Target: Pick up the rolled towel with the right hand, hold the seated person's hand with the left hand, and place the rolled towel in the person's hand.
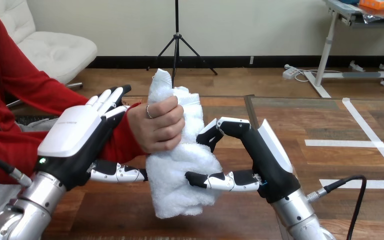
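My right hand (262,162) is curled on the rolled towel (177,175): thumb laid across its lower front, fingers (214,136) bent in against its right edge higher up. It's a light pinch, not a full wrap. My left hand (75,140) sits on the other side, fingers straight along the back of the person's wrist and thumb reaching underneath it. I'd call that a cradle and not a clamp, since nothing is curled round the wrist.

The towel stands upright between my two hands, and the person's hand (157,125) is closed round its middle. The top pokes out above their knuckles and the fat lower end hangs below.

As for how it handles, it looks light, soft and fluffy, and it squashes where fingers press it. It's neither slippery nor fragile, but it could sag or unroll if gripped only at one end. The middle is the place to hold it, and the person has that. By my reckoning the handover is nearly done. What's left is to let my right thumb and fingers off gently, without dragging the roll loose.
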Action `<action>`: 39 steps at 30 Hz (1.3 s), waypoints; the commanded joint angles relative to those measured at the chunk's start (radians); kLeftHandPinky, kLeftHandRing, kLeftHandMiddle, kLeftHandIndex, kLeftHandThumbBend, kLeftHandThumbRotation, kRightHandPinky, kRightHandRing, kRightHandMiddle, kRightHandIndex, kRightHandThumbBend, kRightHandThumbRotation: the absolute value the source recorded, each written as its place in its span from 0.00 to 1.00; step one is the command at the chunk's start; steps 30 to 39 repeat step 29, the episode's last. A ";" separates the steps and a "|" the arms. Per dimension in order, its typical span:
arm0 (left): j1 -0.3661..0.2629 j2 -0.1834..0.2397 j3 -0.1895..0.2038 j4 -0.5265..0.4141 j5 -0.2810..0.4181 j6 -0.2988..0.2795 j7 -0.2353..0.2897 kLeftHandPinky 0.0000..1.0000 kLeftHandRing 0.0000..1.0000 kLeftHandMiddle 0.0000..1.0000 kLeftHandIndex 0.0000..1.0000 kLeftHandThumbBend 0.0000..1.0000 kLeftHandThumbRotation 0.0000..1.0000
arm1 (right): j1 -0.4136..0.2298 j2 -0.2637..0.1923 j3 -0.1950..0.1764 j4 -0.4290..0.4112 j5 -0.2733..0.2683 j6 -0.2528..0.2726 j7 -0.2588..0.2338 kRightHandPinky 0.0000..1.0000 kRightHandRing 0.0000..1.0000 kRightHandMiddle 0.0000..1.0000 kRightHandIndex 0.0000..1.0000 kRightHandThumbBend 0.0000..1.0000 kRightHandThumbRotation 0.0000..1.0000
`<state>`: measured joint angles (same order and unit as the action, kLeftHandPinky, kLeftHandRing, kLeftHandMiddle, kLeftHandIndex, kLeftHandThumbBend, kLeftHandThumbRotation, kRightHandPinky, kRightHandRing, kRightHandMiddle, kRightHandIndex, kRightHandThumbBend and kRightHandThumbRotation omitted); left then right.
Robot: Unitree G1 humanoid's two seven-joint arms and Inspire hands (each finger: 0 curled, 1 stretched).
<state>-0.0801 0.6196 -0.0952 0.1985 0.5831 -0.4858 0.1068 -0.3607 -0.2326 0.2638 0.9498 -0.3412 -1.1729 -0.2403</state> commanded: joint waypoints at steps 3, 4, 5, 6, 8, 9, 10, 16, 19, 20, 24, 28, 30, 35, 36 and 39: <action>-0.008 -0.022 0.010 -0.058 -0.003 -0.017 0.025 1.00 1.00 1.00 1.00 1.00 0.50 | -0.021 0.018 -0.035 -0.001 0.035 0.009 0.028 0.60 0.67 0.71 0.77 0.87 0.35; -0.006 -0.023 0.010 -0.058 -0.002 -0.017 0.027 1.00 1.00 1.00 1.00 1.00 0.51 | -0.019 0.017 -0.037 0.000 0.036 0.008 0.031 0.61 0.66 0.71 0.77 0.87 0.35; -0.004 -0.024 0.010 -0.058 -0.001 -0.016 0.029 1.00 1.00 1.00 1.00 1.00 0.51 | -0.018 0.016 -0.038 -0.001 0.037 0.008 0.034 0.61 0.66 0.71 0.77 0.87 0.35; -0.001 -0.026 0.009 -0.056 -0.001 -0.018 0.031 1.00 1.00 1.00 1.00 1.00 0.51 | -0.016 0.016 -0.039 0.001 0.041 0.007 0.039 0.61 0.66 0.71 0.77 0.87 0.35; 0.002 -0.028 0.009 -0.055 -0.002 -0.020 0.034 1.00 1.00 1.00 1.00 1.00 0.52 | -0.012 0.015 -0.042 0.002 0.047 0.006 0.048 0.61 0.66 0.71 0.76 0.87 0.35; 0.005 -0.030 0.007 -0.052 -0.001 -0.023 0.038 1.00 1.00 1.00 1.00 1.00 0.53 | -0.010 0.014 -0.044 0.001 0.048 0.008 0.051 0.61 0.66 0.71 0.76 0.87 0.35; 0.006 -0.031 0.007 -0.051 0.001 -0.024 0.041 1.00 1.00 1.00 1.00 1.00 0.53 | -0.007 0.013 -0.045 0.001 0.048 0.008 0.053 0.61 0.66 0.71 0.76 0.87 0.35; 0.019 -0.042 0.001 -0.042 0.004 -0.031 0.062 1.00 1.00 1.00 1.00 1.00 0.56 | 0.005 0.007 -0.056 -0.004 0.047 0.013 0.065 0.62 0.65 0.70 0.77 0.87 0.36; 0.024 -0.049 -0.002 -0.035 0.002 -0.040 0.075 1.00 1.00 1.00 1.00 1.00 0.56 | 0.011 0.006 -0.061 -0.006 0.051 0.015 0.075 0.63 0.65 0.70 0.77 0.88 0.37; 0.026 -0.051 -0.003 -0.035 0.002 -0.041 0.079 1.00 1.00 1.00 1.00 1.00 0.57 | 0.013 0.006 -0.063 -0.007 0.052 0.015 0.078 0.63 0.66 0.71 0.78 0.88 0.37; 0.032 -0.060 -0.008 -0.027 0.006 -0.054 0.102 1.00 1.00 1.00 1.00 1.00 0.57 | 0.022 0.004 -0.069 -0.013 0.064 0.019 0.095 0.65 0.67 0.71 0.78 0.88 0.38; 0.038 -0.075 -0.012 -0.023 0.001 -0.064 0.119 1.00 1.00 1.00 1.00 1.00 0.57 | 0.031 0.004 -0.075 -0.019 0.084 0.023 0.120 0.66 0.69 0.74 0.80 0.90 0.39; 0.039 -0.077 -0.013 -0.025 0.001 -0.064 0.121 1.00 1.00 1.00 1.00 1.00 0.57 | 0.033 0.003 -0.076 -0.020 0.088 0.022 0.124 0.67 0.69 0.74 0.80 0.90 0.39; 0.039 -0.077 -0.013 -0.025 0.001 -0.064 0.121 1.00 1.00 1.00 1.00 1.00 0.57 | 0.033 0.003 -0.076 -0.020 0.088 0.022 0.124 0.67 0.69 0.74 0.80 0.90 0.39; 0.039 -0.077 -0.013 -0.025 0.001 -0.064 0.121 1.00 1.00 1.00 1.00 1.00 0.57 | 0.033 0.003 -0.076 -0.020 0.088 0.022 0.124 0.67 0.69 0.74 0.80 0.90 0.39; 0.039 -0.077 -0.013 -0.025 0.001 -0.064 0.121 1.00 1.00 1.00 1.00 1.00 0.57 | 0.033 0.003 -0.076 -0.020 0.088 0.022 0.124 0.67 0.69 0.74 0.80 0.90 0.39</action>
